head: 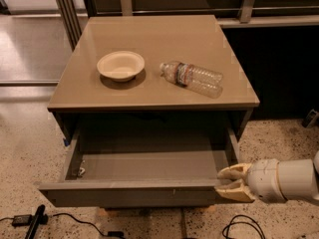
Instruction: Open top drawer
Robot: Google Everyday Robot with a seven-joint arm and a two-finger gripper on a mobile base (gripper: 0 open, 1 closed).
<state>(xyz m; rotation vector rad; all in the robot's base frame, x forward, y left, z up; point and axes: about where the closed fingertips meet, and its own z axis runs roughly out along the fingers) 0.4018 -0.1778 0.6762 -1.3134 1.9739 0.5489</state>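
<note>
The grey-brown cabinet (149,39) fills most of my view, standing on a speckled floor (25,148), and everything else I place against it. The top drawer (129,195) is pulled well out of the cabinet's front, just under its top. Its inside is bare and grey apart from a small pale scrap (80,172) in the near left corner, too small for me to name. My arm (294,180), pale and round, reaches in from the right of the cabinet, level with the drawer front. On the cabinet's top, right of centre, a clear plastic bottle (192,77) lies on its side with its cap end pointing toward the middle. A shallow cream bowl (120,65) sits upright on the top, left of centre, near the bottle but not touching it. My gripper (219,184) is at the cabinet's front right, at the right end of the drawer front. Its tan fingers (234,172) are only slightly parted, one just behind the front panel and one just in front of it, pinched onto that panel's end. A dark cable (20,219) lies on the floor off the cabinet's front left corner.
</note>
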